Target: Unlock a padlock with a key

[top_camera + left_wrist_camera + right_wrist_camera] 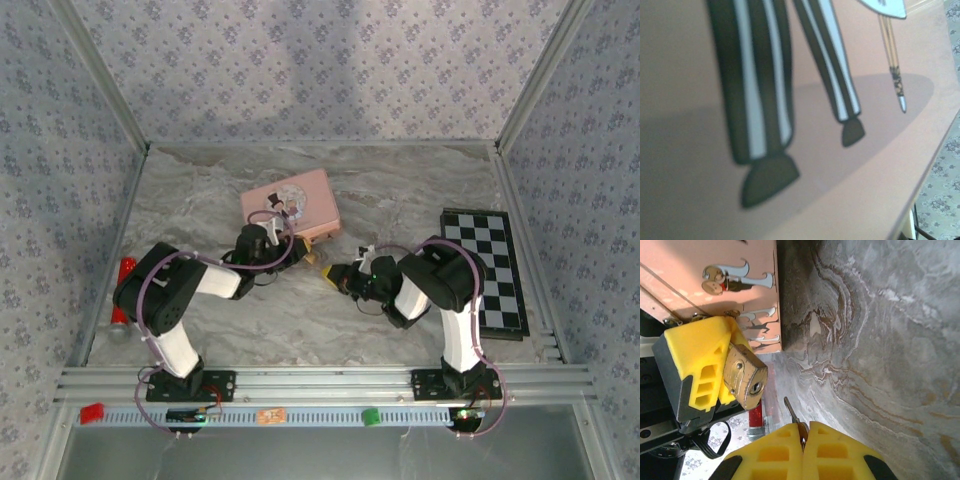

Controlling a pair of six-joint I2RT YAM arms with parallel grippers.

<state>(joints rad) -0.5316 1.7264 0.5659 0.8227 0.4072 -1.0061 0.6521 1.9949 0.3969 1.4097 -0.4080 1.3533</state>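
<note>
While the right claw (802, 434) is pinching the key (791, 411), its blade is pointing just short of the padlock (746, 376) that the left claw (729, 362) is clamping beside the pink tin (685, 285). Entering tilted, the blade is risking skidding off the keyhole (756, 388).

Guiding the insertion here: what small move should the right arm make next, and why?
Probably ease the right tool toward the padlock: its key tip sits just short of, and beside, the keyhole, while the left tool grips the padlock.
</note>
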